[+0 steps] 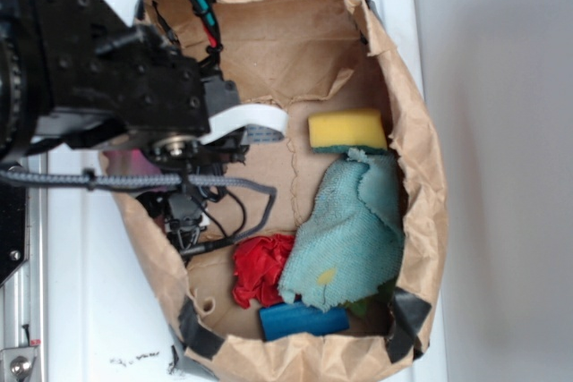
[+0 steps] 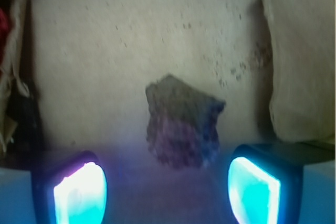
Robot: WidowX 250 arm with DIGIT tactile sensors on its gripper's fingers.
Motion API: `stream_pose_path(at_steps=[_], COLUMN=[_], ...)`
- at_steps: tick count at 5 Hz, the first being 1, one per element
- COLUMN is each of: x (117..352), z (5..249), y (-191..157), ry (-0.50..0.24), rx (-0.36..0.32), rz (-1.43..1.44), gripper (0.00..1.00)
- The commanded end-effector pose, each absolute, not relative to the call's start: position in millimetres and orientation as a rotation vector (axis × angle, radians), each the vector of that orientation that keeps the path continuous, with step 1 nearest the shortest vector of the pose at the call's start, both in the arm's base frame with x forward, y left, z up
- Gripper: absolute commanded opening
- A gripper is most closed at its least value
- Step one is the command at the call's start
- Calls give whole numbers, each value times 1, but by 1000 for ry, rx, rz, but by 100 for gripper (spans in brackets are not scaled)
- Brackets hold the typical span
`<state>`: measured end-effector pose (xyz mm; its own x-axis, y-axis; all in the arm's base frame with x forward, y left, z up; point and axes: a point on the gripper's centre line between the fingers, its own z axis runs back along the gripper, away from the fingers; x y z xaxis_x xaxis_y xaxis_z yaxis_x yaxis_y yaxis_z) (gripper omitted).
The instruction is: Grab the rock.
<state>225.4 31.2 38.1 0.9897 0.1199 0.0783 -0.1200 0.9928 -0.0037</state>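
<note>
Gripper (image 2: 168, 190): bottom of wrist frame, jaws wide apart, holding nothing
Rock (image 2: 181, 124): frame centre, on brown paper (image 2: 131, 40), between and just beyond the fingertips (image 2: 254, 192)

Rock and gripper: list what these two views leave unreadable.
- Exterior view: the rock is hidden under the black arm.
- Exterior view: the gripper's fingertips are lost in dark cables, so its opening is unreadable there.
- Wrist view: the rock is blurred; its surface detail is unclear.
- Wrist view: the gripper is cut off by the bottom edge; the fingers glare out.
</note>
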Motion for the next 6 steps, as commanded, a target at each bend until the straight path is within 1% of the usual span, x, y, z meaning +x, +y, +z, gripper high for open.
stream_pose_path(at_steps=[1,2,3,4,5,6], x=[248,252,258,261,260,256], z=[42,39,35,32,32,34], y=[31,33,34,32,31,29], ry=[-138,-152,-160,-183,-198,-196], rx=[-11,-22,-2,22,26,48], rz=[148,166,181,175,189,155], gripper=[100,100,100,100,0,0])
